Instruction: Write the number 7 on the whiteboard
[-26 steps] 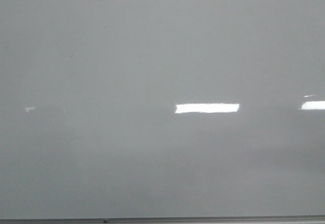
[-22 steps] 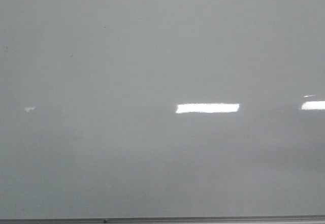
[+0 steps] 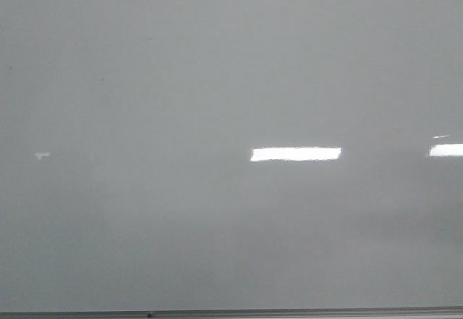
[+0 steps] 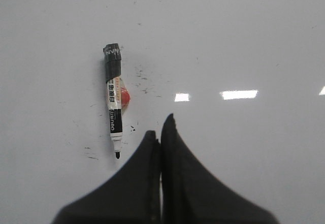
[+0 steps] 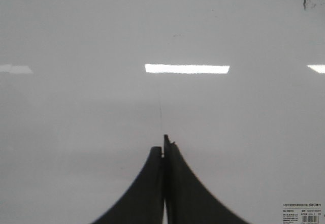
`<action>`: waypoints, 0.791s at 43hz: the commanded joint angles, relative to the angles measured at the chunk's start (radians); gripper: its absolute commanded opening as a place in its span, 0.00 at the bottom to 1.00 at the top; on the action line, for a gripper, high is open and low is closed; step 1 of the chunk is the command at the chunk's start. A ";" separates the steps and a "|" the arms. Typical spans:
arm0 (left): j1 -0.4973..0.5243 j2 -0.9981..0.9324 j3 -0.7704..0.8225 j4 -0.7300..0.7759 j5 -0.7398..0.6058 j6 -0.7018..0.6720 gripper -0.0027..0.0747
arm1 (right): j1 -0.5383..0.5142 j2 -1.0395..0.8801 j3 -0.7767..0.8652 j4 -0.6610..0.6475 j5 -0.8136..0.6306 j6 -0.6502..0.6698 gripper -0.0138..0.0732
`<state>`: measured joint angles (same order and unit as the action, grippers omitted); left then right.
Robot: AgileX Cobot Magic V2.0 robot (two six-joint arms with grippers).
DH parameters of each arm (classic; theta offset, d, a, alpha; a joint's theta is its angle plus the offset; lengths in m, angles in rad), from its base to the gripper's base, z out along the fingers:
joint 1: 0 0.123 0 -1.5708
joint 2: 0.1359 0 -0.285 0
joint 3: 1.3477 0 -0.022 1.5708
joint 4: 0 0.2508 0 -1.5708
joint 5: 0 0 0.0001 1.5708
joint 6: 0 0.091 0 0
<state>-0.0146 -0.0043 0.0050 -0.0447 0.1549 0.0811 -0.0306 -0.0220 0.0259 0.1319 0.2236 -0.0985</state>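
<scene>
The whiteboard (image 3: pixel 217 80) fills the front view, pale grey and glossy, with no grippers on it. No number 7 shows in any view. In the left wrist view a black and white marker (image 4: pixel 114 104) lies flat on the board (image 4: pixel 244 41), its bare black tip pointing toward my left gripper (image 4: pixel 160 130). That gripper is shut and empty, just beside the marker's tip and apart from it. My right gripper (image 5: pixel 163 145) is shut and empty over bare board (image 5: pixel 76 31).
A thin grey metal edge (image 3: pixel 289 312) runs along the board's near side. A small red round thing (image 4: pixel 125 97) sits against the marker. Black smudges (image 4: pixel 144 84) lie around it, and more smudges (image 5: pixel 310 0) and a printed label (image 5: pixel 303 214) show in the right wrist view.
</scene>
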 commanded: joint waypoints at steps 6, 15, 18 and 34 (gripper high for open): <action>-0.006 -0.008 0.005 -0.008 -0.082 -0.010 0.01 | 0.005 -0.007 -0.003 -0.006 -0.074 -0.001 0.08; -0.006 -0.008 0.005 -0.008 -0.082 -0.010 0.01 | 0.005 -0.007 -0.003 -0.006 -0.074 -0.001 0.08; -0.006 -0.008 0.005 -0.008 -0.082 -0.010 0.01 | 0.005 -0.007 -0.003 -0.006 -0.074 -0.001 0.08; -0.006 -0.008 0.003 -0.008 -0.217 -0.010 0.01 | 0.005 -0.007 -0.003 -0.006 -0.161 -0.001 0.08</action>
<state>-0.0146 -0.0043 0.0050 -0.0459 0.0967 0.0811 -0.0306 -0.0220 0.0259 0.1319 0.2015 -0.0985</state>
